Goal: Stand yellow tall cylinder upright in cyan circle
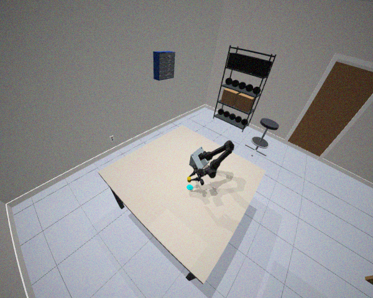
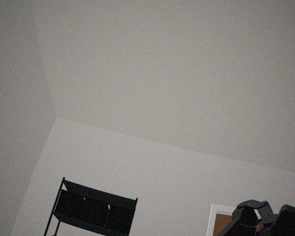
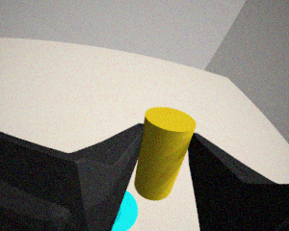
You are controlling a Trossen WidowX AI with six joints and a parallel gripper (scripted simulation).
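My gripper (image 3: 167, 134) (image 1: 193, 179) is shut on the yellow tall cylinder (image 3: 164, 152) (image 1: 189, 179). In the wrist view the cylinder stands between the two dark fingers, nearly upright with its flat top end tilted slightly to the right. The cyan circle (image 3: 123, 214) (image 1: 189, 187) is a flat disc on the beige table (image 1: 154, 179) (image 3: 55, 90). It lies just below and to the left of the cylinder's lower end, partly hidden by the left finger. I cannot tell whether the cylinder touches the table. The exterior view shows only part of the arm (image 2: 259, 218).
A black shelf rack (image 1: 244, 86) (image 2: 91, 205) with balls and boxes stands by the far wall. A round stool (image 1: 264, 131) stands beside the table. A brown door (image 1: 334, 105) is at the right, and a blue cabinet (image 1: 163, 64) hangs on the wall.
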